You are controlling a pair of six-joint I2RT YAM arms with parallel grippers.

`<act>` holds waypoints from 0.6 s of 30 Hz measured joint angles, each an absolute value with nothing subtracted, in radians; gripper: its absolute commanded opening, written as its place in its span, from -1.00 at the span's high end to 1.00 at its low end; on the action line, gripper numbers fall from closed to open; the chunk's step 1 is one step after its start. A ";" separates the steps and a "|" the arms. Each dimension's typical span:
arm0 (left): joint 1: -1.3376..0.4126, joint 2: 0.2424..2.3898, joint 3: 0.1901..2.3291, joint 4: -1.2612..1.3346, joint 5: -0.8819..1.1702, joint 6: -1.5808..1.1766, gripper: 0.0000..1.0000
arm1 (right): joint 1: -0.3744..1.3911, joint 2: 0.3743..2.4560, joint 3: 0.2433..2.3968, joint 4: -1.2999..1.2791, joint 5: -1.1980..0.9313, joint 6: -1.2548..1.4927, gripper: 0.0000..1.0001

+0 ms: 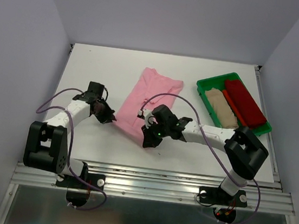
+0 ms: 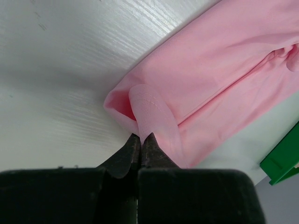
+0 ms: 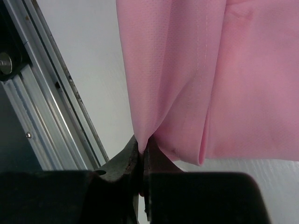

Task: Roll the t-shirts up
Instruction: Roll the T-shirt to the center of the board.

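We see the pink t-shirt [image 1: 151, 96] folded lengthwise on the surface [image 1: 100, 68], its near corners pinched. The left end effector [image 2: 141, 142] and right end effector [image 3: 142, 145] are both clamped tight on cloth. From above both pinches are hidden. The dark red t-shirt [image 1: 244, 103] and beige t-shirt [image 1: 221, 107] sit in the green tray [image 1: 206, 87], their shapes hard to make out.

White table [image 1: 97, 67], perhaps wood-grained, pink t-shirt [image 1: 152, 95], green tray [image 1: 216, 78]

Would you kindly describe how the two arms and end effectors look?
The left arm and right arm have white tubular links, chunky black joint housings and a looping purple cable each. The left end effector and right end effector are black, with two tapered fingers.
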State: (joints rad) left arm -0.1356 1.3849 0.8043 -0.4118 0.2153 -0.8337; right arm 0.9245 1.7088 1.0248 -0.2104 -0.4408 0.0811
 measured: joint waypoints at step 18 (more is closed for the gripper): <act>-0.151 1.480 0.875 -0.409 0.224 -0.820 1.00 | 0.761 1.814 1.074 -0.228 -0.736 0.219 0.99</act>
